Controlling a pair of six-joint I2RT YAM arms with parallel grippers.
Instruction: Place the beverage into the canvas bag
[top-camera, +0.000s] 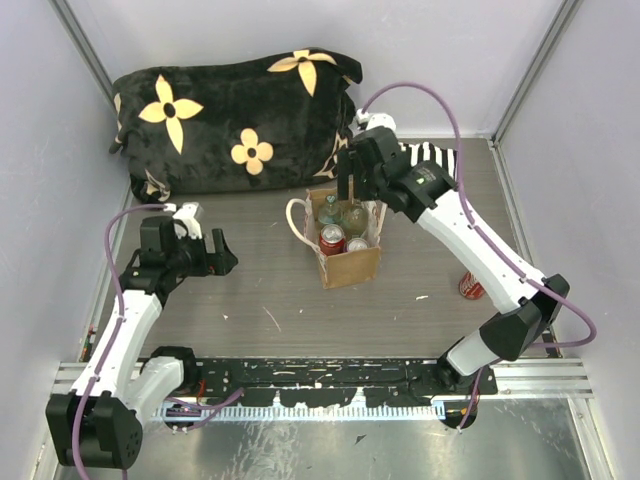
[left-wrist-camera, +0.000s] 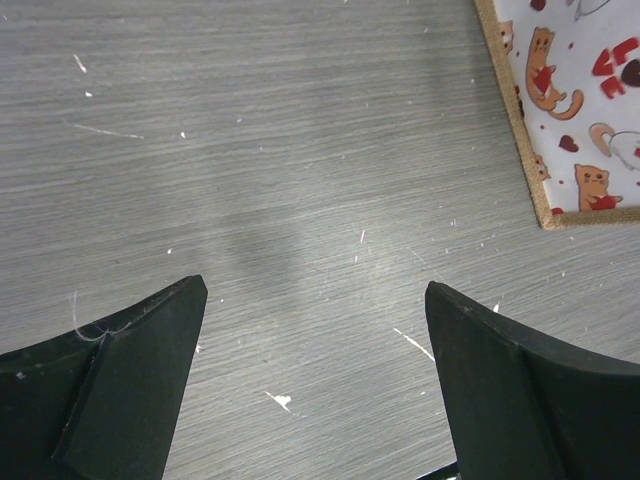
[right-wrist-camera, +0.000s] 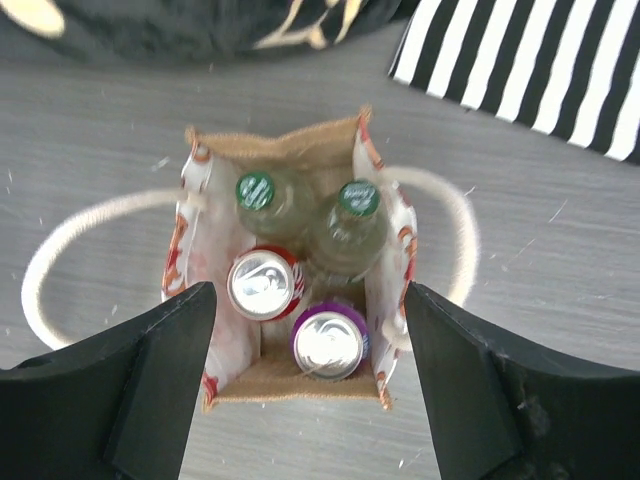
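Tan burlap canvas bag (top-camera: 350, 265) sits directly beneath the tilted right gripper (right-wrist-camera: 308, 300), jaws spread wide, holding nothing; left gripper (left-wrist-camera: 315, 300) likewise spread, empty. Red can (right-wrist-camera: 262, 283) label unreadable.

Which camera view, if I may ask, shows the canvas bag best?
Right wrist: it looks straight into the canvas bag, four drinks visible. Top external shows it smaller; left wrist, only a corner.

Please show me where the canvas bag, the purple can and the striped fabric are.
canvas bag (top-camera: 352, 268): top external view, on its brown front wall.
purple can (right-wrist-camera: 330, 344): right wrist view, on its silver lid.
striped fabric (right-wrist-camera: 525, 62): right wrist view, on its visible middle.
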